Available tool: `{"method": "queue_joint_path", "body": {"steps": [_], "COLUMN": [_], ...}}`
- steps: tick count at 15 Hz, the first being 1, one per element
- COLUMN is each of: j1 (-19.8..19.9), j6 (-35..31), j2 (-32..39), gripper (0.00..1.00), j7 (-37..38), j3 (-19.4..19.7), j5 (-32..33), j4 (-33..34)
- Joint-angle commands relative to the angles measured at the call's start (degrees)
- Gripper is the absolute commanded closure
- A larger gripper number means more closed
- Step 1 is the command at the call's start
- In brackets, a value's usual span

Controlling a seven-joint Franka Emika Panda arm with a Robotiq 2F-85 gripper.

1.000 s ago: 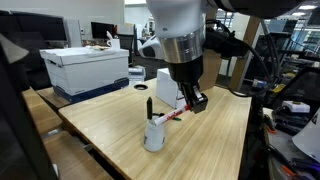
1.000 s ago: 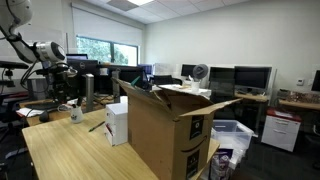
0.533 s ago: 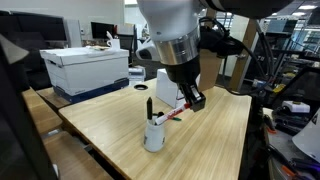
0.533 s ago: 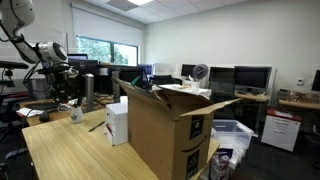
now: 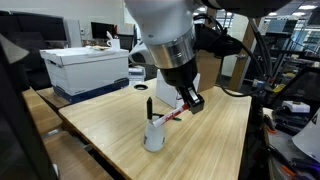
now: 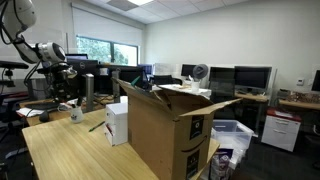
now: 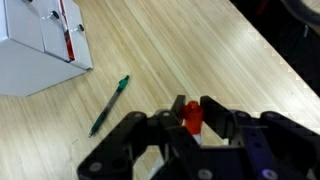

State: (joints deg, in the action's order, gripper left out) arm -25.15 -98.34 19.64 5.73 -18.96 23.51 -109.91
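In the wrist view my gripper (image 7: pixel 192 113) is shut on a red marker (image 7: pixel 192 118), whose red cap shows between the two black fingers. In an exterior view the gripper (image 5: pixel 193 101) hangs low over the wooden table (image 5: pixel 215 140), with the red marker (image 5: pixel 173 117) slanting down towards a white cup (image 5: pixel 154 136). A black marker (image 5: pixel 149 107) stands upright in that cup. A green pen (image 7: pixel 108 105) lies on the wood to the left of the gripper. From the far exterior view the arm and the cup (image 6: pixel 76 114) look small, and the jaws cannot be made out.
A small white box (image 7: pixel 35 45) stands on the table close behind the gripper, also visible as the white box (image 6: pixel 117 122). A large open cardboard box (image 6: pixel 165 135) sits at one table end. A white and blue storage bin (image 5: pixel 88 70) stands beyond the table edge.
The arm's upper body has swung slightly to the left in the near exterior view. The gripper and the red marker stay at almost the same spot.
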Motion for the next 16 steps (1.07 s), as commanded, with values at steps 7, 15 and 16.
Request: {"method": "queue_joint_path", "body": {"steps": [7,15,16], "j1": [-1.6,-1.3,-1.3], "j6": [3.4,3.9,4.0], "j2": [3.5,2.8,2.7], "gripper": [0.9,0.9,0.9], "j7": [-0.5,-1.6,-1.6], "j3": [1.4,1.2,1.2], "j5": [2.2,1.3,1.4], "j4": [4.8,5.0,5.0]}}
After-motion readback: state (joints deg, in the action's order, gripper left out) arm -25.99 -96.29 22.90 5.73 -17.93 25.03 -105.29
